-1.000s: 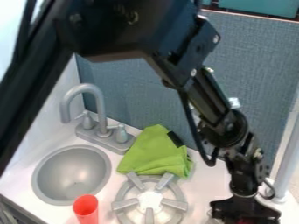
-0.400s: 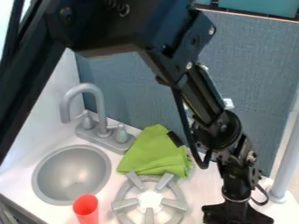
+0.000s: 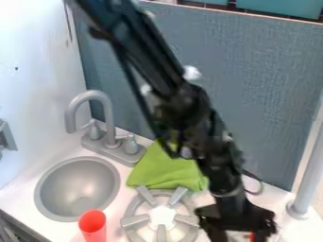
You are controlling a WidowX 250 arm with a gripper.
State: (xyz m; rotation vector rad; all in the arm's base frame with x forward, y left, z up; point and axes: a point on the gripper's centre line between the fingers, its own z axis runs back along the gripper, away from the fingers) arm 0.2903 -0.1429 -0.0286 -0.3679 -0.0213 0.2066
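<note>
Status, as viewed from the room: the black arm point(image 3: 183, 108) extended down past the rear panel point(image 3: 252, 75). Its gripper point(image 3: 240, 231) hung low over the right-hand part of the white countertop point(image 3: 274, 201), to the right of the stove burner point(image 3: 161, 218).

Gripper state: I could not tell whether the pincer was spread, pressed together or pinching something.

Item at the gripper: a small red part point(image 3: 253, 236) showed right at it, toward the countertop's right end. Its full outline was hidden, and contact could not be confirmed.

Surrounding items: a green cloth point(image 3: 165, 171) lay bunched near the countertop's back edge, just behind the burner, with the arm crossing in front of one side. A red cylinder point(image 3: 93, 228) stood upright near the front edge, between sink and burner. The grey sink point(image 3: 79, 186) was set toward the left edge; the faucet point(image 3: 106, 101) stood by the back left corner. A grey post point(image 3: 309, 175) rose at the right end.

Progress: judged from position, the gripper had reached its working place beside the red part. A secure grip, a lift or a finished placement could not be verified, so those steps were to be treated as unconfirmed. The cloth and the cylinder were well apart from the gripper.
</note>
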